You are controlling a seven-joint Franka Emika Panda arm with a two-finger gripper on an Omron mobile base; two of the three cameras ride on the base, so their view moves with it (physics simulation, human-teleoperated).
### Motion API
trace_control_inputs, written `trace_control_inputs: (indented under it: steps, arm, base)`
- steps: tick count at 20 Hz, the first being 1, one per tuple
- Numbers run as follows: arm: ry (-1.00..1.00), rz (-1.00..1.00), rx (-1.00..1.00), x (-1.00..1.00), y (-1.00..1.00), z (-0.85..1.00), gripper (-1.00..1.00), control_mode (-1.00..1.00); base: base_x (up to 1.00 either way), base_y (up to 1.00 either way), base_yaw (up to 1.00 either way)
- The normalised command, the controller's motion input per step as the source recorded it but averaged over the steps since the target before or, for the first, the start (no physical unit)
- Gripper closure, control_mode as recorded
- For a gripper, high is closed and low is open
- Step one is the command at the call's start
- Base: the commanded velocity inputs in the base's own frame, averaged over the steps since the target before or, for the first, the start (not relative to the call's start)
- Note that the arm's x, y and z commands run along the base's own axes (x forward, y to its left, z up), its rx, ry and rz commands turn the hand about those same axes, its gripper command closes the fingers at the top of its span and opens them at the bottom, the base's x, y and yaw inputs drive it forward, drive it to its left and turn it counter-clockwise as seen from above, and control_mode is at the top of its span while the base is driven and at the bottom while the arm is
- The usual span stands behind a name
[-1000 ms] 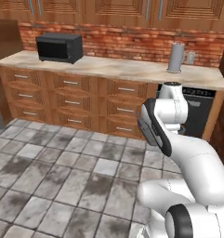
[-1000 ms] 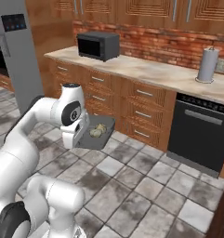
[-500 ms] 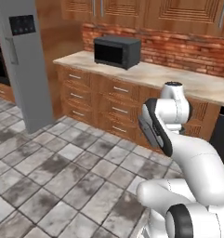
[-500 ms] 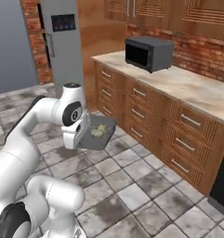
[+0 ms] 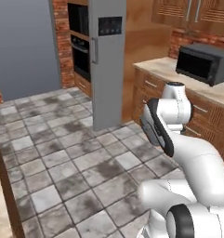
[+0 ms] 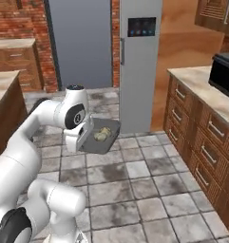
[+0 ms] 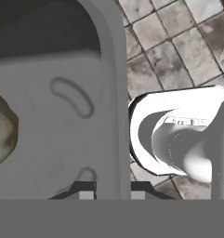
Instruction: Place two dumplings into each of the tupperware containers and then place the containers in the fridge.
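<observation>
**A:** Two dumplings (image 6: 102, 134) in the dark grey tray (image 6: 113, 129), as far as I can count from the right base view. The tray's carried up off the tiled floor (image 6: 135, 190), right in front of the arm's hand.

**B:** And the pincer?

**A:** The gripper (image 7: 112, 189) is clamped on the tray's rim. In the hand view the two fingertips (image 7: 85, 191) sit tight on either side of that rim, nearly closed. One dumpling (image 7: 2, 130) peeks in at the left edge there.

**B:** Ok, going left to right in the right base view?

**A:** Wooden cabinet on the far left, then the arm with the tray, then the fridge (image 6: 139, 61) behind it: tall, grey, door shut, well apart from the tray. Right of that is the counter (image 6: 201, 90) with drawers and a black microwave (image 6: 225, 71) on top.

**B:** Left base view?

**A:** The fridge (image 5: 108, 60) stands mid-frame with the oven (image 5: 80, 51) just left of it.
</observation>
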Motion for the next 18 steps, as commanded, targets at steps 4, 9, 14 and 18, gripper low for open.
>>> trace_control_inputs:
  steps: [4, 9, 14, 18]
  arm:
    - [0.0, 0.0, 0.0, 0.0, 0.0, 0.0, 1.0, 1.0]
    - [0.0, 0.0, 0.0, 0.0, 0.0, 0.0, 1.0, 1.0]
    - [0.0, 0.0, 0.0, 0.0, 0.0, 0.0, 1.0, 1.0]
    - [0.0, 0.0, 0.0, 0.0, 0.0, 0.0, 1.0, 1.0]
  base:
    - [1.0, -0.01, 0.67]
    - [1.0, -0.02, 0.57]
    - [1.0, -0.22, 0.25]
    - [1.0, -0.04, 0.13]
